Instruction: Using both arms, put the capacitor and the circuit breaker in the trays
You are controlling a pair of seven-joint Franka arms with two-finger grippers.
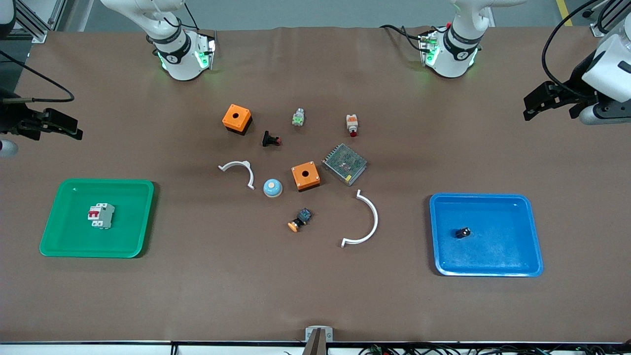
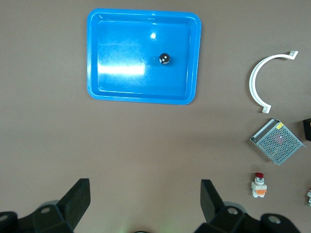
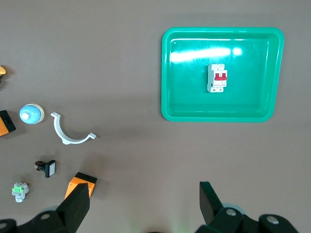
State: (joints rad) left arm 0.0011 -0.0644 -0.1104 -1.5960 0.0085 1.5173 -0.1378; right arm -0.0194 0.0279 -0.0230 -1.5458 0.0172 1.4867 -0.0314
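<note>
The right hand (image 1: pixel 74 132) is hanging in the air over the bare table (image 1: pixel 197 286) at the right arm's end, its fingers (image 3: pixel 77 206) spread apart and holding nothing. Just nearer to the front camera, the green tray (image 1: pixel 59 236) is sitting flat on the table, and the circuit breaker (image 1: pixel 101 215) is lying inside it near its middle, red levers facing up.

Toward the table's middle, loose parts are lying scattered: two orange boxes (image 1: pixel 237 119), a black flanged button (image 1: pixel 270 140), a small white clip (image 1: pixel 239 170), a pale blue dome (image 1: pixel 272 188), an orange-capped button (image 1: pixel 300 219), a metal mesh box (image 1: pixel 344 163) and a larger white arc (image 1: pixel 365 222).

Toward the left arm's end, the blue tray (image 1: pixel 443 256) is resting on the table, with the capacitor (image 1: pixel 462 232) lying inside it, apart from the walls. The left hand (image 1: pixel 530 111) is hovering over the table at that end, fingers (image 2: pixel 211 199) wide apart and empty.
</note>
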